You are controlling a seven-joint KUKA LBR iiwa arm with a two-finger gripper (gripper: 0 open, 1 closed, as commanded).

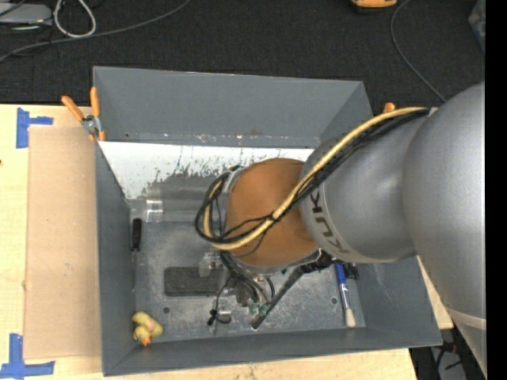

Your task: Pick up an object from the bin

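Grey block (184, 281): just beside gripper (226, 305), near bin's (238, 109) front edge.
Grip state: I cannot tell.
Risk: I could shove the block aside, missing it.

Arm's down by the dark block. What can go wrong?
End effector sits at the right end of the dark grey block: an edge grasp may slip or shove it. The orange cover hides the contact, so a miss could go unseen. The blue pen lies close by and might get knocked.
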